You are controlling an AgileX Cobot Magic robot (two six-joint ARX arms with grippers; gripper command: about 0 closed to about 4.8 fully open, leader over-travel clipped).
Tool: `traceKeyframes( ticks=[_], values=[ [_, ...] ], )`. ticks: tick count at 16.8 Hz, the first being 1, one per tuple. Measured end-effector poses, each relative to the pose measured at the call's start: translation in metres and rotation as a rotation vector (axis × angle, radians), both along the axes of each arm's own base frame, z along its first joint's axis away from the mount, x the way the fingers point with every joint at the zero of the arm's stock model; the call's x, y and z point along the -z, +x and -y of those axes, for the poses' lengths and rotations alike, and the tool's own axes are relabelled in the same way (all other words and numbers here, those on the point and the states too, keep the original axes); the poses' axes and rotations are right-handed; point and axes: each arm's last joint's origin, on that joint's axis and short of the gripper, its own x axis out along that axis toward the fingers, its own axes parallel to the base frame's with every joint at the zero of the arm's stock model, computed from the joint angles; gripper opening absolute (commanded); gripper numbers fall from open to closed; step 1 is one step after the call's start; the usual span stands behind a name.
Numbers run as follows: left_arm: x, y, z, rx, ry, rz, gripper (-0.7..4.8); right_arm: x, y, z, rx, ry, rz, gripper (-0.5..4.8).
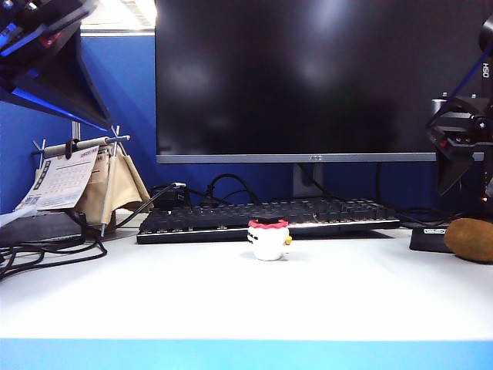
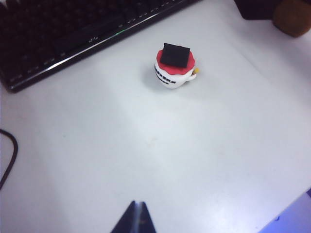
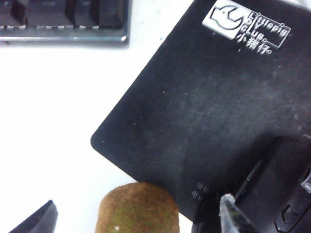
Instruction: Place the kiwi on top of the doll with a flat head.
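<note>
Black fingertips of the right gripper (image 3: pixel 138 213) show at the edge of the right wrist view, one (image 3: pixel 36 218) on either side of the kiwi (image 3: pixel 137 208), set wide apart with clear gaps to the fruit, so the jaws are spread and grip nothing. Fuzzy and golden-brown, the kiwi lies between them, at the rim of a black mouse pad (image 3: pixel 214 111) bearing a white logo. A dark mouse (image 3: pixel 277 194) sits on the pad just beside the far fingertip. In the exterior view this gripper (image 1: pixel 454 166) hangs at about three o'clock, above the kiwi (image 1: pixel 470 239), which rests at the frame's right edge.

Only a dark pointed tip of the left gripper (image 2: pixel 133 221) reaches into the left wrist view, its two fingers drawn together with no visible gap and nothing between them. It hovers over bare white table (image 2: pixel 194 160), well apart from the doll with a flat head (image 2: pixel 174 68). The left arm (image 1: pixel 46 54) fills the exterior view's eleven o'clock corner.

Seen from the exterior camera, the doll (image 1: pixel 269 240) stands upright near the centre of the table, white-bodied with a red scalloped top carrying a black patch, a yellow nub toward three o'clock. The kiwi lies well apart from it, at three o'clock. A black keyboard (image 1: pixel 269 218) sits just beyond the doll at twelve o'clock, under a dark monitor (image 1: pixel 316 77). At nine o'clock a calendar (image 1: pixel 65 181) hangs from a rod above black cables (image 1: pixel 46 250).
</note>
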Motion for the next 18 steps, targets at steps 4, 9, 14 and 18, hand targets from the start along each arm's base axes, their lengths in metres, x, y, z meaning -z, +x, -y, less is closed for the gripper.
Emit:
traceKeyframes(
  ticks=[4, 9, 14, 18],
  values=[
    [0.0, 0.0, 0.0, 0.007, 0.009, 0.006, -0.04, 0.019, 0.002, 0.0, -0.02, 0.021, -0.093, 4.33],
    [0.0, 0.0, 0.0, 0.01, 0.011, 0.011, -0.04, 0.043, 0.002, -0.002, -0.025, 0.032, -0.231, 4.79],
    [-0.001, 0.001, 0.001, 0.013, 0.007, 0.024, -0.04, 0.044, 0.002, -0.001, -0.011, 0.005, -0.235, 2.43],
    [-0.001, 0.001, 0.001, 0.013, 0.007, 0.024, -0.04, 0.043, 0.003, -0.004, -0.057, 0.086, -0.224, 1.98]
  ],
)
